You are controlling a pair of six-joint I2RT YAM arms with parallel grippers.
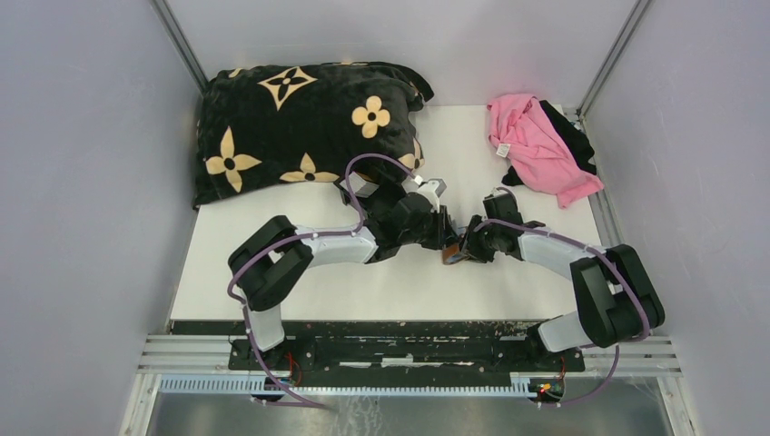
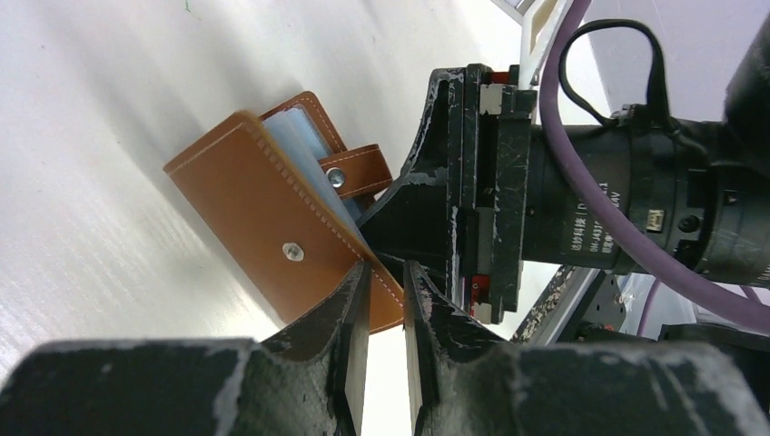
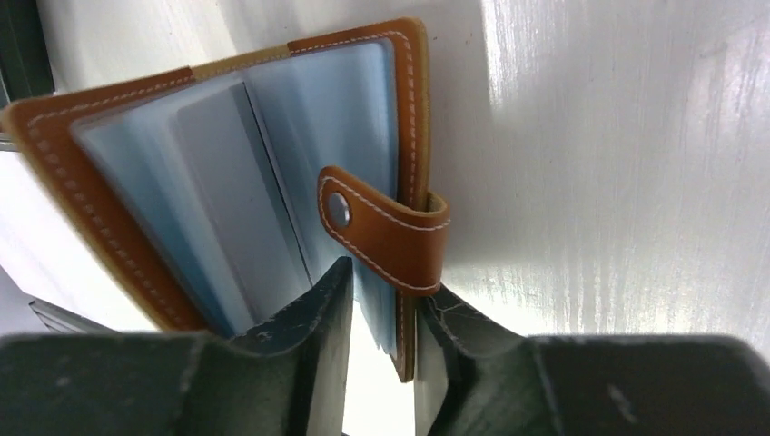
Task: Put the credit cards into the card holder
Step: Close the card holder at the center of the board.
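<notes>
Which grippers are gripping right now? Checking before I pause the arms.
Left gripper: closed on a cover corner of the card holder.
Right gripper: open, jaws straddling its strap-side cover edge.

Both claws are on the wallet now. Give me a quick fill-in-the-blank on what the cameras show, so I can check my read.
1. The card holder is ___, its pale blue sleeves showing.
2. The cover with the metal stud is pinched by the ___ claw.
3. The snap tab wraps the cover edge that sits between the fingers of the ___ claw.
4. The crumpled cloth at the table's far right corner is ___.

Missing words: open; left; right; pink.
</notes>
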